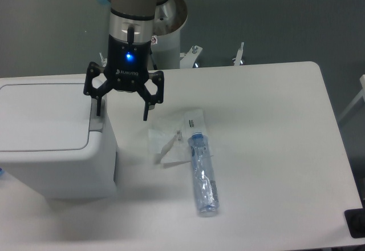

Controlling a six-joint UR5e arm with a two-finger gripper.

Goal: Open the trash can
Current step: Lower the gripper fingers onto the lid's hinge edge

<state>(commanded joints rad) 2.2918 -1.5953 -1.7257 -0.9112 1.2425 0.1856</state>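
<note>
Pincer hangs spread wide, nothing between its fingers, blue light lit on the wrist. Its left-of-frame finger sits over the right edge of the trash can, right at the grey push tab; whether it touches, can't tell. The other finger hangs over bare table. The can fills the space left of and below the pincer, lid down flat. Just below and right of the pincer: crumpled clear wrapper, with a plastic bottle lying beyond it. Far right of the pincer the tabletop is bare up to its rounded edge.
</note>
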